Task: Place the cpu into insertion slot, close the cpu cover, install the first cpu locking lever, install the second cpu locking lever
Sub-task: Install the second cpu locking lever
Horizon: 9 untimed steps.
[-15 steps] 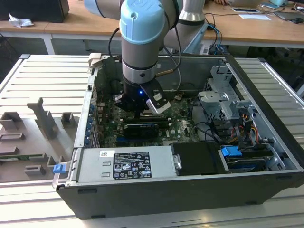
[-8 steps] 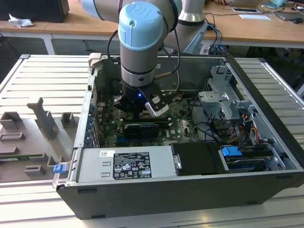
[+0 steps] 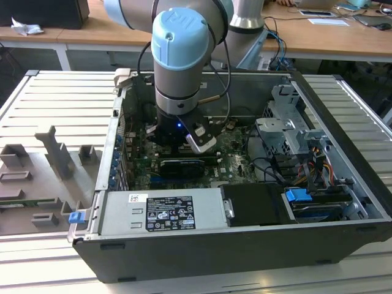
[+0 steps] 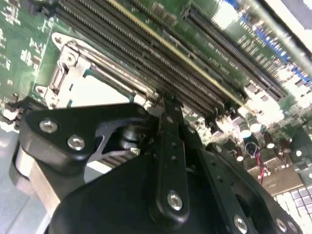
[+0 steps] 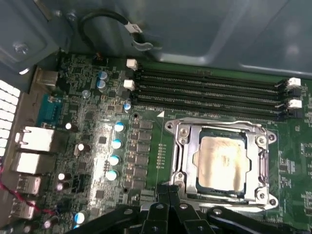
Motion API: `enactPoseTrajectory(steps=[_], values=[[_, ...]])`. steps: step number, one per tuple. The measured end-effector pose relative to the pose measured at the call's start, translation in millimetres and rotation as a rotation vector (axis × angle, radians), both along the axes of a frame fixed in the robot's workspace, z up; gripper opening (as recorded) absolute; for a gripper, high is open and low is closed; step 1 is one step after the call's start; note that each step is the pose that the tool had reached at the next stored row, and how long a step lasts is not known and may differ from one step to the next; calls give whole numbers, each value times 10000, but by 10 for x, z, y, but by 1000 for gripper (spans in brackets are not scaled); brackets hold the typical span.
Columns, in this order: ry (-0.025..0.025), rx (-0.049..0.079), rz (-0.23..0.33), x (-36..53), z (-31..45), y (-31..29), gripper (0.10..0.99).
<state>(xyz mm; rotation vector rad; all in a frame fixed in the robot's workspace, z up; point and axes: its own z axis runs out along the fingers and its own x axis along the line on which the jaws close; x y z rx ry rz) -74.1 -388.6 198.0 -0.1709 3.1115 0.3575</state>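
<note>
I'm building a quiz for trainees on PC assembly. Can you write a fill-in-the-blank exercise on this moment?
1. The cpu lies inside the insertion ____.
2. The cpu cover, a silvery frame, lies ____ over the chip.
3. The board around the insertion slot is ____ in colour.
4. The pincer hangs at the socket's edge, inside the computer ____.

Missing words: slot; closed; green; case

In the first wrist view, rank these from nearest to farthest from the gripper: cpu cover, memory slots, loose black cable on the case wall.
1. cpu cover, right beside the gripper, closed over the cpu.
2. memory slots, beyond the socket.
3. loose black cable, on the grey case wall past the board.
</note>
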Motion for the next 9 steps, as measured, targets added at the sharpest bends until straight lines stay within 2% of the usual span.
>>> enactPoseTrajectory(steps=[5,9], values=[[5,34,9,-22,6,-2,106],[3,35,9,-24,105,-1,106]])
